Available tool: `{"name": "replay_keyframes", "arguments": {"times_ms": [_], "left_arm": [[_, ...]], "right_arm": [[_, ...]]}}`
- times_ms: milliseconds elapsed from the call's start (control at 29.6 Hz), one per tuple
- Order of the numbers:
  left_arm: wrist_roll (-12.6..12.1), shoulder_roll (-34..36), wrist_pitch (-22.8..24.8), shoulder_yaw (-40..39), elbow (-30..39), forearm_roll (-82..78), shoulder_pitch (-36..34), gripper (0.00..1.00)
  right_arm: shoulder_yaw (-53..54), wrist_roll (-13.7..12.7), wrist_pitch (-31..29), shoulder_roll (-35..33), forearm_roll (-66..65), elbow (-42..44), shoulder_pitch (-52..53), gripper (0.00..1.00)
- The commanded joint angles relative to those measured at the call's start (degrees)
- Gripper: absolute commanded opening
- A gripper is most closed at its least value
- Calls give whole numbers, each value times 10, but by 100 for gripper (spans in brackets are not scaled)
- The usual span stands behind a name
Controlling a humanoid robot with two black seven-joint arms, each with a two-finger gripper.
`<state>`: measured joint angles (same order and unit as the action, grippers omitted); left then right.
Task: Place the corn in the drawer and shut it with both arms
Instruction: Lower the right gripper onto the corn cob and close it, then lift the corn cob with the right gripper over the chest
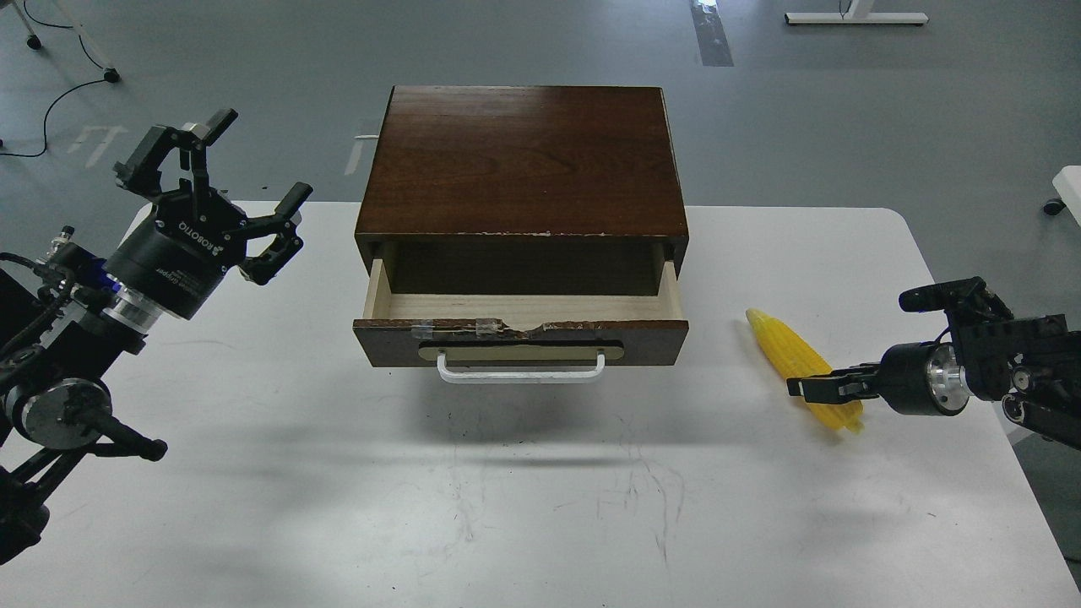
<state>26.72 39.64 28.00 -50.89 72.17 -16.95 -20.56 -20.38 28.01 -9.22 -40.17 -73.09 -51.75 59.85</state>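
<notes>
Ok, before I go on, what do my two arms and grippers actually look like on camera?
Both arms are black with silver metal rings at the joints. The left gripper has a round black body with white ROBOTIQ lettering and black linked fingers; black cables run along the left arm. The right gripper shows slim black fingers on a black wrist with a silver collar; no lettering is visible there.

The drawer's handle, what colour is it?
White, on a beige plate; the handle shows in the head view.

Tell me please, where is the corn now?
In the head view the corn lies on the white table, right of the open drawer, with the right gripper at its near end.
</notes>
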Motion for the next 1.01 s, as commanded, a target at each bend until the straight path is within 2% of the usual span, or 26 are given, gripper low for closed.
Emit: {"name": "replay_keyframes", "arguments": {"times_ms": [0, 169, 337, 472, 506, 607, 877, 978], "left_arm": [[0, 1, 0, 1, 1, 1, 0, 100], [0, -1, 0, 3, 1, 0, 0, 100], [0, -2, 0, 3, 10, 0, 0, 100], [0, -1, 0, 2, 10, 0, 0, 100], [0, -1, 0, 2, 10, 0, 0, 100], [0, -1, 0, 1, 10, 0, 0, 100], [0, 1, 0, -1, 17, 0, 3, 100], [0, 1, 0, -1, 17, 0, 3, 100]], "right_arm": [[2, 0, 17, -23, 6, -31, 56, 0], [1, 0, 16, -44, 13, -63, 175, 0], [-12, 0, 9, -30, 53, -108, 314, 0], [-83, 0, 9, 38, 87, -155, 433, 0], [-84, 0, 9, 38, 88, -155, 433, 0], [-129, 0, 10, 102, 104, -185, 494, 0], [-182, 0, 20, 222, 68, -201, 521, 0], [-206, 0, 52, 254, 28, -200, 521, 0]]}}
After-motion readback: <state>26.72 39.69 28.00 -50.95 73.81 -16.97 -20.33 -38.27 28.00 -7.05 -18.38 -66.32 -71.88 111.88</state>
